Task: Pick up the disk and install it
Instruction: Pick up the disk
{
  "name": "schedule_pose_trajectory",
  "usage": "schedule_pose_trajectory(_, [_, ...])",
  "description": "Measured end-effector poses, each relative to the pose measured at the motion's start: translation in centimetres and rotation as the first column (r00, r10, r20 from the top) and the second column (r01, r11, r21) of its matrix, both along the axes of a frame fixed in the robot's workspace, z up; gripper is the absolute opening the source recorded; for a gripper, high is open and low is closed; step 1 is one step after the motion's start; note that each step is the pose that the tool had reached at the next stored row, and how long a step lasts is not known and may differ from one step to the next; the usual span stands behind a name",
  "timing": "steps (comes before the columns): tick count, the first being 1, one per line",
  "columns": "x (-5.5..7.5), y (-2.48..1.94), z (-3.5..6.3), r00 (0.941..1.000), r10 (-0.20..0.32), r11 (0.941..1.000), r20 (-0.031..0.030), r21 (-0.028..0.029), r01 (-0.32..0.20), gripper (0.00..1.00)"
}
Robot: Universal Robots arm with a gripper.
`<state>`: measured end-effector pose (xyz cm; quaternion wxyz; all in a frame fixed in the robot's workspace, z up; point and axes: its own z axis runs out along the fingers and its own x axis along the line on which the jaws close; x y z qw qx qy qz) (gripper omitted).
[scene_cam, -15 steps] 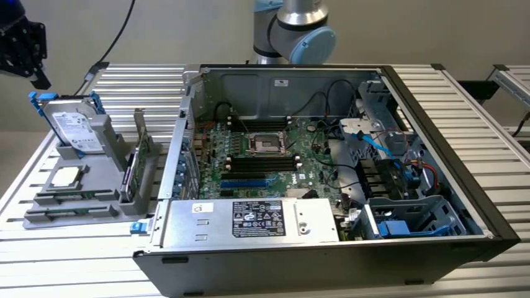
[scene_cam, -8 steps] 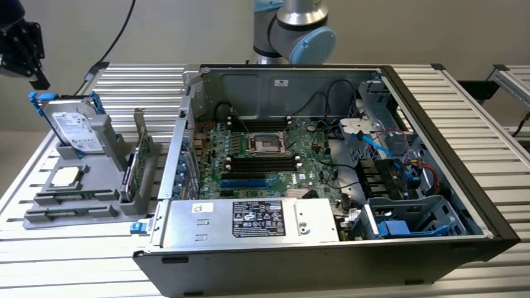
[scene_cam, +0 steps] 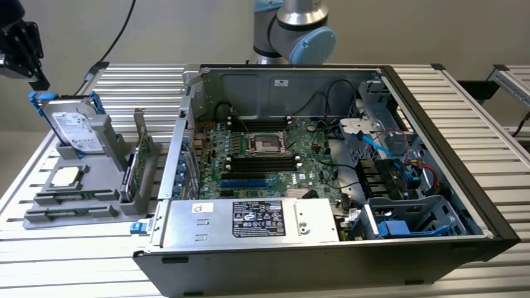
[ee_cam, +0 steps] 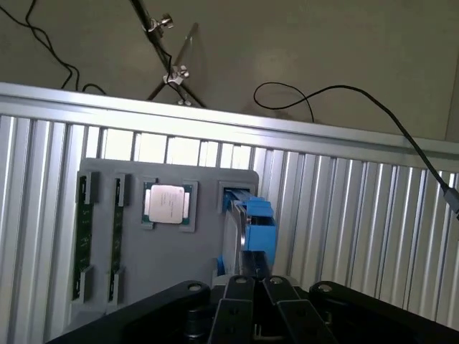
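Fingers (ee_cam: pixel 239 290) clenched on nothing — poised just above the disk (scene_cam: pixel 76 127), upright in its grey holder (scene_cam: pixel 79 214).

Desk (scene_cam: pixel 463 112): ribbed aluminium slats.
Computer case (scene_cam: pixel 282 84): open, on the exterior view's right.
Motherboard (scene_cam: pixel 248 167): green, flat inside the case.
Power supply (scene_cam: pixel 248 220): silver, labelled, at the case's near edge.
Grey holder (scene_cam: pixel 83 198): exterior view's left, beside the case.
Chip (scene_cam: pixel 68 176): square, silver, flat in the holder.

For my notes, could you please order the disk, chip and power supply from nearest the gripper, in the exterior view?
1. disk, upright just below the gripper.
2. chip, flat on the grey holder.
3. power supply, in the open case.
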<state>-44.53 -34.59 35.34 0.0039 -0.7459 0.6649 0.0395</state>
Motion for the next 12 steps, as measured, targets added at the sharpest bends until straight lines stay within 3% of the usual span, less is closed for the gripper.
schedule_pose_trajectory(3, [0.0, 0.0, 0.0, 1.0, 0.0, 1.0, 0.0, 0.0, 0.0, 0.3])
schedule_pose_trajectory(6, [0.0, 0.0, 0.0, 1.0, 0.0, 1.0, 0.0006, 0.0, 0.0, 0.36])
schedule_pose_trajectory(10, [0.0, 0.0, -0.02, 0.9999, 0.01, 1.0, 0.0041, 0.0, -0.01, 0.54])
schedule_pose_trajectory(12, [0.0, 0.0, -0.06, 0.9998, 0.021, 0.9998, 0.0077, -0.0001, -0.021, 0.54])
